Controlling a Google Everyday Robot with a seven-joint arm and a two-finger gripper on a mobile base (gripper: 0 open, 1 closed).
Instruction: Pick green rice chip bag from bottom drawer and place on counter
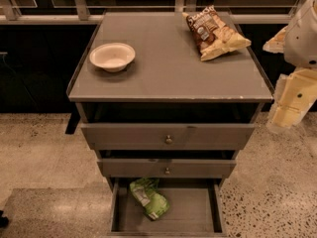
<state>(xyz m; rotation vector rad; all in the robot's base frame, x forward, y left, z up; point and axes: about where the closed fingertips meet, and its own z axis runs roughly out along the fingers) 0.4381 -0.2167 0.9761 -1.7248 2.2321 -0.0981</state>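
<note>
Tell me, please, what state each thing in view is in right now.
bottom drawer: pulled open.
green bag: lying inside the bottom drawer, not held.
counter: carrying the bowl and the brown bag.
bowl: upright, empty.
brown bag: lying at the counter's back right.
gripper: off the cabinet's right side, away from the green bag.

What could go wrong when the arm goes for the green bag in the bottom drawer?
The gripper hangs just right of the counter, far from the green bag. That bag lies far back in the bottom drawer, its upper end tucked under the middle drawer, so a reach down may hit that front. On the counter, the bowl and brown bag could get knocked; the bare middle looks safer.
</note>
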